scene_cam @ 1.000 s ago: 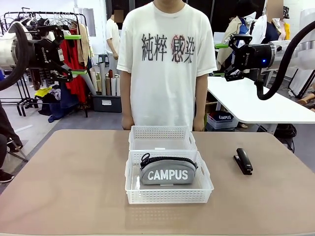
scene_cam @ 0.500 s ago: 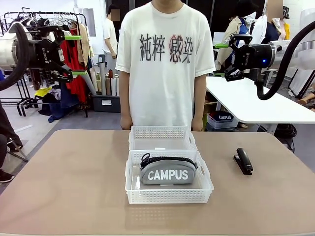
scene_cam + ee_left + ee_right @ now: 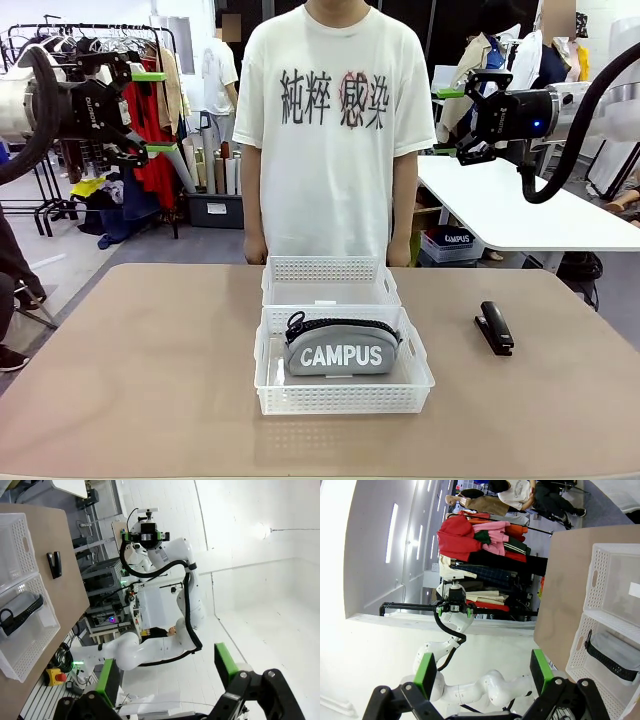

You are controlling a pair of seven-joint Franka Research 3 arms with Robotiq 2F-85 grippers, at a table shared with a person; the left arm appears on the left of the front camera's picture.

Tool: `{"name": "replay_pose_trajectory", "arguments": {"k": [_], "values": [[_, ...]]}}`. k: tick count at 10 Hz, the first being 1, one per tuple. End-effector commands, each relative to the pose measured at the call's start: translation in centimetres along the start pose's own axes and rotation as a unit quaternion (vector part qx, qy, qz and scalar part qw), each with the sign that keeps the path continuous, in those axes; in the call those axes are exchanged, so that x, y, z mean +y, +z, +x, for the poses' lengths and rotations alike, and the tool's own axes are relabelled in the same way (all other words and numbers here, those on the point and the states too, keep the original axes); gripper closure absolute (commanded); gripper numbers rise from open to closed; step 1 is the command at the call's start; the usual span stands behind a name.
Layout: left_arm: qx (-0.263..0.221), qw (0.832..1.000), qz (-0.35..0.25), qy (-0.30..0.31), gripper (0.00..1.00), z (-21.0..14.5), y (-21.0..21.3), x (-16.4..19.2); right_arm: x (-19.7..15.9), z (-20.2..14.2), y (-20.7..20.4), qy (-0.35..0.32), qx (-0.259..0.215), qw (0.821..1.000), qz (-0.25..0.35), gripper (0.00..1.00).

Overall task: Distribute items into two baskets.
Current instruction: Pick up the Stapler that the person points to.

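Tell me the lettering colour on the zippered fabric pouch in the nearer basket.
White lettering on the grey zippered fabric pouch; clearest in the front view.

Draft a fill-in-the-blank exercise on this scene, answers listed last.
The basket nearer the robot holds the grey ____. The basket nearer the person is ____. The black stapler lies outside both, toward the robot's ____ side. The left pincer and the right pincer both hang ____.
Missing: pouch; empty; right; open.
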State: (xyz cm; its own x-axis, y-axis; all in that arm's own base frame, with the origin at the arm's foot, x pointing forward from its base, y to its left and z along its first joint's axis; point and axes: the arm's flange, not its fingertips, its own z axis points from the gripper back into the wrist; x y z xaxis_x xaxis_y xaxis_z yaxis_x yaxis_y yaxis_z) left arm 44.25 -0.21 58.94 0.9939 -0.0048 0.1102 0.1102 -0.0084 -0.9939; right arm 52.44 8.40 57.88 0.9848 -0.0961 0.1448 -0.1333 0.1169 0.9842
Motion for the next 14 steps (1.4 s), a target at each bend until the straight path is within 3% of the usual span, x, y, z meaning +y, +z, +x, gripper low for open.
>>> {"name": "replay_pose_trajectory", "arguments": {"k": [1, 14], "values": [[0.002, 1.0, -0.002, 0.0, 0.0, -0.07, 0.05, -0.05, 0.21, -0.01, -0.01, 0.001, 0.0, 1.0, 0.001, 0.0], [0.002, 1.0, -0.002, 0.0, 0.0, -0.07, 0.05, -0.05, 0.21, -0.01, -0.01, 0.001, 0.0, 1.0, 0.001, 0.0]]}}
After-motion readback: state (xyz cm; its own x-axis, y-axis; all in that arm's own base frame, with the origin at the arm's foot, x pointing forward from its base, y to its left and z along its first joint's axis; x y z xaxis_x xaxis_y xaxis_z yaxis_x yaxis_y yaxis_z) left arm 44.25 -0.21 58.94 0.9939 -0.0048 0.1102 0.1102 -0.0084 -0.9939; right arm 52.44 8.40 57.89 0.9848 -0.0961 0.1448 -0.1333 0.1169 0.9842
